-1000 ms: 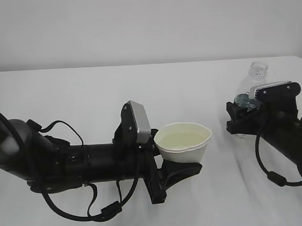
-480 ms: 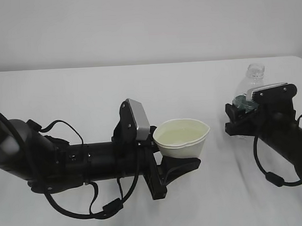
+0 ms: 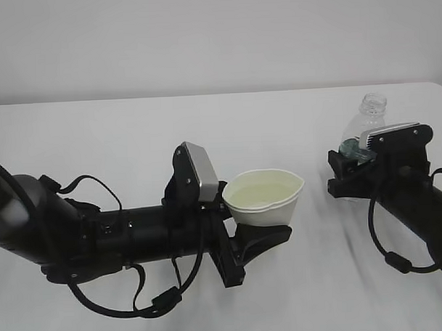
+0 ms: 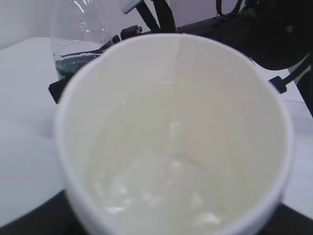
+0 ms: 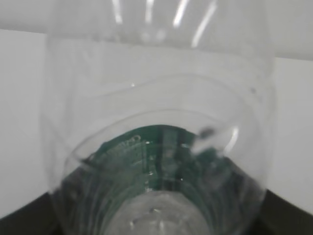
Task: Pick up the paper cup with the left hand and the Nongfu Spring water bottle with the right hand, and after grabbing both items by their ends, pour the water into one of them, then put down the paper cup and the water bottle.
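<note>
From outside, the left pincer (image 3: pixel 256 240) is clamped low on the cup (image 3: pixel 263 197), held upright above the white worktop (image 3: pixel 133 132) near its middle; the right pincer (image 3: pixel 346 172) is clamped on the bottle (image 3: pixel 365 124), upright and near the worktop's right end, well apart from the cup. The left wrist view looks into the cup: water (image 4: pixel 166 191) lies in its bottom, and the bottle (image 4: pixel 78 29) shows beyond the rim. The right wrist view is filled with the bottle (image 5: pixel 161 147), its green label visible through the clear wall. Pouring looks done; putting down is the step in hand. Next, each arm should lower until its base rests flat, then release without tipping.
</note>
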Robot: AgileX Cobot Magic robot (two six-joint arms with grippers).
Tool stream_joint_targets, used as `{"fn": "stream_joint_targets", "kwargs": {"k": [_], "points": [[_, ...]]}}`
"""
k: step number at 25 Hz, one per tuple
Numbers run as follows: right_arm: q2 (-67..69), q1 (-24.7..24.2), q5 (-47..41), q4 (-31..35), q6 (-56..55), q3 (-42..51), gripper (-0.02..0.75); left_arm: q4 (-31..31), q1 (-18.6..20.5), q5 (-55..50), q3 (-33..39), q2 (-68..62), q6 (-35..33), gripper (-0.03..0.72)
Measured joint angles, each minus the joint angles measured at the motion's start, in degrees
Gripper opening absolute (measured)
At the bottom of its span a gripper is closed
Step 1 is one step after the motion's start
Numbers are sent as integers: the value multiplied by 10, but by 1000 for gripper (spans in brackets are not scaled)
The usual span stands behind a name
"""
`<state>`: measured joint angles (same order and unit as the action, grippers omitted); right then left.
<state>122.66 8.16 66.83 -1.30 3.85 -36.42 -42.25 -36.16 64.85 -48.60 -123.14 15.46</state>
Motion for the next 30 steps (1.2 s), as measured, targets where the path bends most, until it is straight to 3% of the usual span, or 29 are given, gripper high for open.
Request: {"fn": "stream_joint_targets", "kwargs": {"k": [4,11,30], "points": [[0,0,0,-1,0,0,493,5,0,0,0,0,-6,429],[1,0,-6,-5,0,2,638,16,0,0,0,0,-10,429],[-86,0,-9,-5,-10,90,648,29,0,0,0,0,-12,429]]}}
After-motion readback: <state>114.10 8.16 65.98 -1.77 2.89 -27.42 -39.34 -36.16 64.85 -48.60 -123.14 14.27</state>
